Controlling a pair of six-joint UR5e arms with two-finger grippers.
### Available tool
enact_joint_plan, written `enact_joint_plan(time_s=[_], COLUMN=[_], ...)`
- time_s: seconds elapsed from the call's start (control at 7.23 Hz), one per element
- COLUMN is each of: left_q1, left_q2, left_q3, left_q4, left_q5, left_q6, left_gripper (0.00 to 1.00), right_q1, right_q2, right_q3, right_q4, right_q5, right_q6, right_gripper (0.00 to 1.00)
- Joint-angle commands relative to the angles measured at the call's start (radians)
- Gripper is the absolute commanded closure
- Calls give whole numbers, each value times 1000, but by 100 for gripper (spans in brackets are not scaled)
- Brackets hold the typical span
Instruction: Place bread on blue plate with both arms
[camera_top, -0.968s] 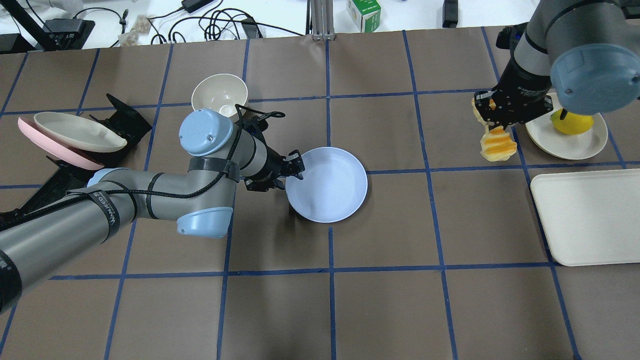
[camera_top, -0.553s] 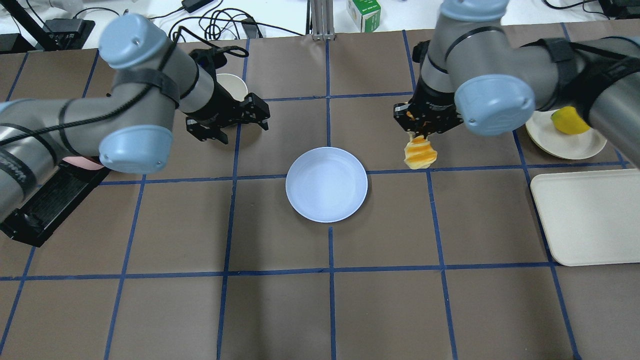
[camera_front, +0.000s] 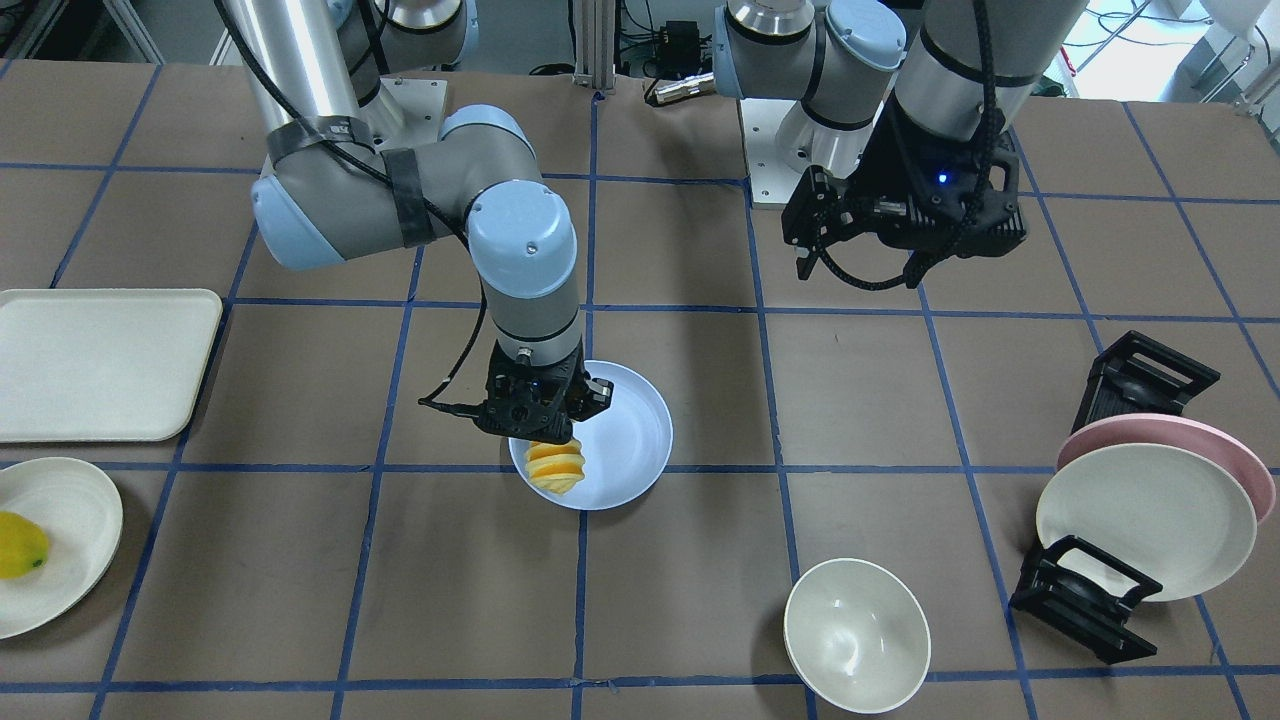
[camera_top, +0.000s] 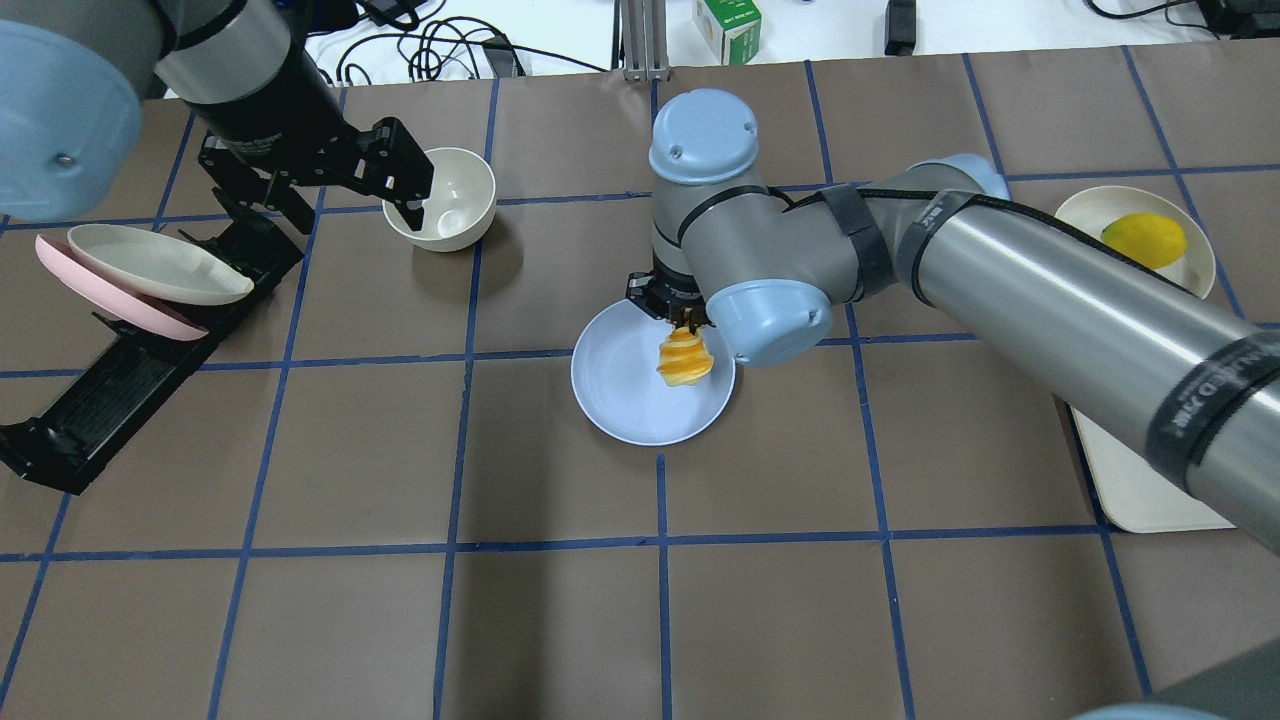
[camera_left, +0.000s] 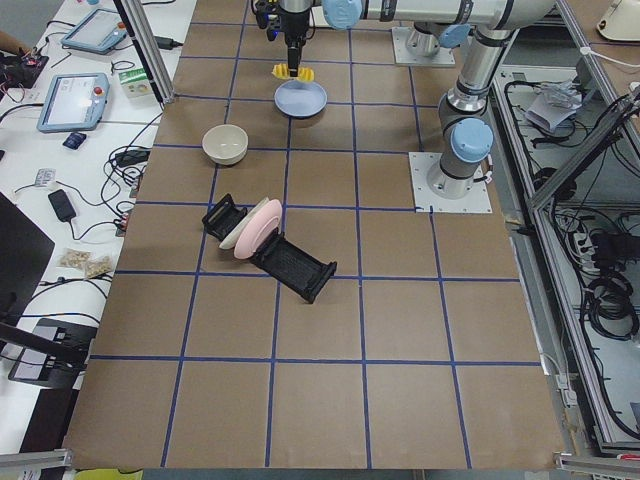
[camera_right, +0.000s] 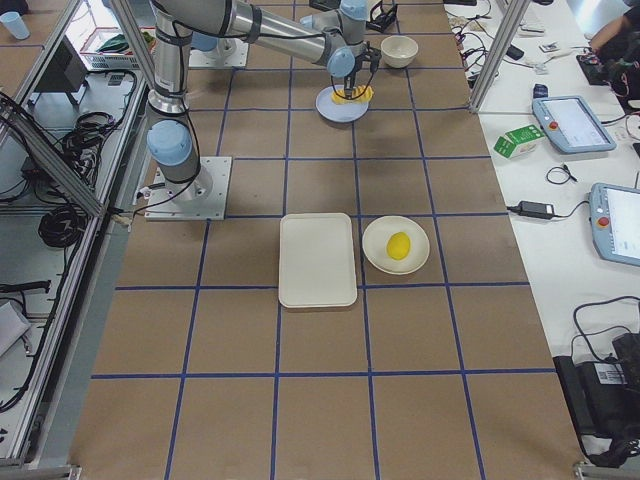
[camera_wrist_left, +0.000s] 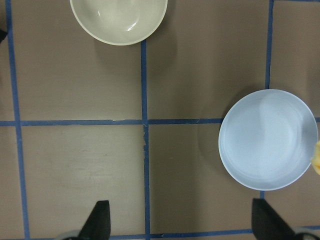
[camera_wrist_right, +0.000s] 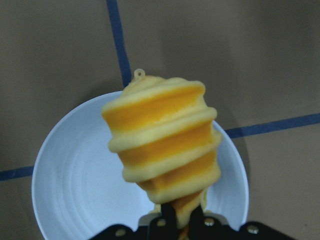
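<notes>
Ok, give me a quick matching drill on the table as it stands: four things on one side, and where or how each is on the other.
Things:
1. bread
2. lemon
3. left gripper
4. pink plate

States:
A. in the black rack, against a cream plate
B. open, holding nothing
C. hanging from the right gripper over the blue plate
D. on a small cream plate near the tray

Pairs: 1-C, 2-D, 3-B, 4-A

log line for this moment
right gripper: shut on bread, over blue plate | bread: hanging end-down, not yet released | left gripper: open, empty, raised off to side
</notes>
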Motion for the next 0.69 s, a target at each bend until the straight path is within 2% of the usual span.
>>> enact_joint_plan(time_s=[0.0, 0.41, 0.55], left_q1=[0, 6, 6], left_q2=[23, 24, 20], left_q3=[18, 9, 8], left_q4=[-38, -47, -45], left_q5=[20, 22, 15], left_q6=[39, 33, 31], left_gripper=[0, 0, 0], right_q1=[34, 62, 62], right_q2=[58, 86, 86], right_q3=[-3, -6, 2], right_q4=[-62, -51, -45], right_q5=[1, 36, 36], right_q6=[26, 70, 69], right_gripper=[100, 100, 89])
